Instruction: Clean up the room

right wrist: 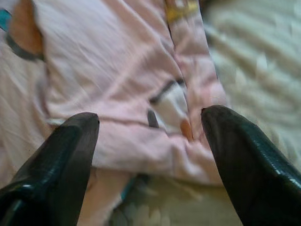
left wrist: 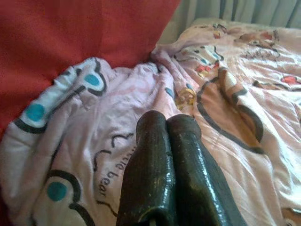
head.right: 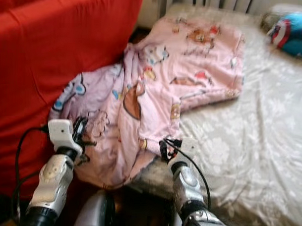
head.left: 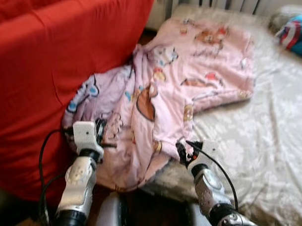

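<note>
Blanket (head.left: 182, 84), pink with cartoon prints, lay crumpled across a bed (head.left: 269, 137) covered in a pale patterned sheet, its near end bunched against a red cover (head.left: 53, 60) and hanging over the bed's edge. From the head view, the left gripper (head.left: 101, 131) sat at the blanket's bunched near end, close beside the red cover. The right gripper (head.left: 182, 150) was at the blanket's lower edge, where the cloth met the sheet. A blue and red pillow (head.left: 297, 34) lay well beyond both grippers, at the far corner of the bed.

Along the left wrist, the left gripper's two black fingers (left wrist: 155, 169) were pressed together with no gap, resting over the blanket (left wrist: 113, 122); no cloth showed between them. The red cover (left wrist: 70, 37) rose just past the blanket.

Along the right wrist, the right gripper's fingers (right wrist: 66, 155) stood spread wide apart, with a fold of the blanket (right wrist: 141, 141) between and just ahead of them. The pale sheet (right wrist: 254, 66) lay beside the outer finger.
</note>
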You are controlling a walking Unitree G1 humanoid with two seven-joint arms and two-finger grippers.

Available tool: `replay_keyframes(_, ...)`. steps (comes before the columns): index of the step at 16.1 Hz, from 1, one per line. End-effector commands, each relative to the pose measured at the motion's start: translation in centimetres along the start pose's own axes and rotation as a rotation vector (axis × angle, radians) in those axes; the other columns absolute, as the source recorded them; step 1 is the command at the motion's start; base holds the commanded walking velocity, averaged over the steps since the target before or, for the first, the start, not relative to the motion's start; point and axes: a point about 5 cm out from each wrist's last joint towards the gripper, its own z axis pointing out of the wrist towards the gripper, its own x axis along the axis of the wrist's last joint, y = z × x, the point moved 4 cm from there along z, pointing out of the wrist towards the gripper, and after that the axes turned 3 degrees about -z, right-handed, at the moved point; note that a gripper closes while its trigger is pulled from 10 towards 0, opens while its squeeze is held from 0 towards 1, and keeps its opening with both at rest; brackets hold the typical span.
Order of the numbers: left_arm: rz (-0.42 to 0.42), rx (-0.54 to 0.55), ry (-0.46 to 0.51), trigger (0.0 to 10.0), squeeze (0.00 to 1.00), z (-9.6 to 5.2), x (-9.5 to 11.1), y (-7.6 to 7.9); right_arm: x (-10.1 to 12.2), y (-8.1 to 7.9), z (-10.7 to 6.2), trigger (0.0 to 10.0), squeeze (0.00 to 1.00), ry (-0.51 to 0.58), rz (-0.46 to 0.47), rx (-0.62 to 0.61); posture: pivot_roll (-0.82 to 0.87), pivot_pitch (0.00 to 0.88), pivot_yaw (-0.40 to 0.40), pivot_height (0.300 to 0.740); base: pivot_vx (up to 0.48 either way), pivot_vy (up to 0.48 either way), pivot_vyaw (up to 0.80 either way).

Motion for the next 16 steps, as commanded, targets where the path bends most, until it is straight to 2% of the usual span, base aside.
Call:
replay_keyframes(1,-0.015,0.009,-0.026,10.0,0.0,-0.7,-0.4,-0.1,-0.6,0.4,-0.1,10.0,1.0,-0.023,0.034,-0.029,0.0,0.311,0.016,0.632,0.0,0.0,0.0)
replay_keyframes(2,-0.021,0.015,-0.026,10.0,0.0,-1.3,-0.2,-0.1,-0.4,1.0,-0.1,10.0,0.19,-0.026,0.069,-0.065,0.01,0.334,0.015,0.632,0.0,0.0,0.0)
replay_keyframes(3,-0.022,0.02,-0.028,10.0,0.0,-1.6,-0.2,-0.2,-0.3,1.3,-0.1,10.0,0.0,-0.026,0.095,-0.084,0.02,0.343,0.014,0.632,0.0,0.0,0.0)
replay_keyframes(5,-0.022,0.033,-0.05,10.0,0.0,-2.7,-0.3,-0.6,0.0,1.9,0.0,10.0,0.0,-0.023,0.155,-0.114,0.03,0.369,0.012,0.632,0.0,0.0,0.0)
replay_keyframes(8,-0.016,0.063,-0.079,10.0,0.0,-4.2,-0.2,-1.3,1.1,1.8,0.5,10.0,0.0,-0.005,0.168,-0.113,0.05,0.394,0.005,0.632,0.0,0.0,0.0)
replay_keyframes(12,-0.008,0.074,-0.109,10.0,0.0,-5.3,-0.2,-1.6,1.0,2.2,0.3,10.0,0.0,0.009,0.236,-0.126,0.06,0.416,0.01,0.632,0.0,0.0,0.0)
replay_keyframes(16,0.0,0.08,-0.131,10.0,0.0,-5.9,-0.2,-1.8,0.5,2.5,0.2,10.0,0.0,-0.007,0.243,-0.149,0.06,0.43,0.013,0.632,0.0,0.0,0.0)
